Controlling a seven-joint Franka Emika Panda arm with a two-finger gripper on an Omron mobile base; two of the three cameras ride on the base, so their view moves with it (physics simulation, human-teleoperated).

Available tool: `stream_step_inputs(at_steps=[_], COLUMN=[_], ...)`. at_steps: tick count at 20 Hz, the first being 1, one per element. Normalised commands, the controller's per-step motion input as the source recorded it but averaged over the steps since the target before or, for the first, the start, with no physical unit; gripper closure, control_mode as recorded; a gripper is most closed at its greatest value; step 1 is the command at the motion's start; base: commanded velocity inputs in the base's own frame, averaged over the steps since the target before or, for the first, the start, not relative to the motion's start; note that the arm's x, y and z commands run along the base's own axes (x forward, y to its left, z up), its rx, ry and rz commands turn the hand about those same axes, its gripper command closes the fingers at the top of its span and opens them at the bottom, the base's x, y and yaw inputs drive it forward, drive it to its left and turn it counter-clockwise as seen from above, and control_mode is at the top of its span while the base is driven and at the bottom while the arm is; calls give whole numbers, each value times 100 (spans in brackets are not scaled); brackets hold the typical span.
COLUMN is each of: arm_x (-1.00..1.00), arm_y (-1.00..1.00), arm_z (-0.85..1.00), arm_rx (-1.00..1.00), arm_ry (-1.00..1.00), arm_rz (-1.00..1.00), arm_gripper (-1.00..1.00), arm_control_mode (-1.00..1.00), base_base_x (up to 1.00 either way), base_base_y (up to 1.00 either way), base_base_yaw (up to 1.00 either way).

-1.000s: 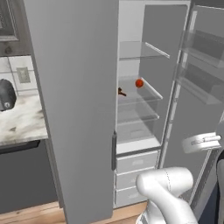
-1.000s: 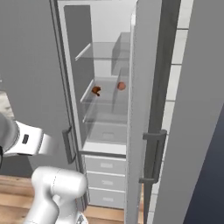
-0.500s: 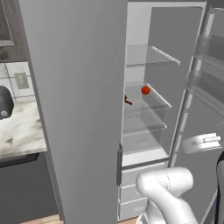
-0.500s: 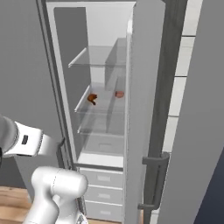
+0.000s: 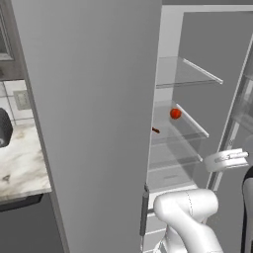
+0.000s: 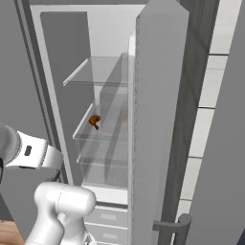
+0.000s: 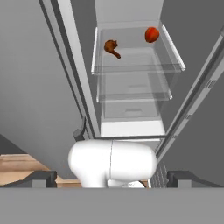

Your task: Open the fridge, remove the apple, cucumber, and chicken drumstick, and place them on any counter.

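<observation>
Hand view looks into the open fridge (image 7: 131,17): the apple (image 7: 152,34) sits at the back right of a glass shelf (image 7: 135,65), and the drumstick (image 7: 111,46) lies on the same shelf, well left of the apple. The cucumber is not to be made out. The gripper's (image 7: 112,181) fingertips sit at the bottom corners, widely spread, with nothing between them.

In my judgement the step in hand is the reach for the first item. To do it well, come in level above the shelf, between the closed left door and the open right one, keeping the elbow off the left door (image 5: 94,123). Take the apple around its widest part. The table (image 5: 20,168) lies left of that door for the drop.
</observation>
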Motion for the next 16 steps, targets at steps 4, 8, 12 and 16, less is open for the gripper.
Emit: stream_step_inputs(at_steps=[4, 8, 12, 16], arm_x=[0, 0, 0, 0], arm_y=[0, 0, 0, 0], arm_z=[0, 0, 0, 0], arm_rx=[0, 0, 0, 0], arm_ry=[0, 0, 0, 0], arm_rz=[0, 0, 0, 0], arm_gripper=[-100, -100, -100, -100], arm_control_mode=[100, 100, 100, 100], base_base_x=[18, 16, 0, 0], base_base_y=[-26, -11, -29, -37], base_base_yaw=[0, 0, 0, 0])
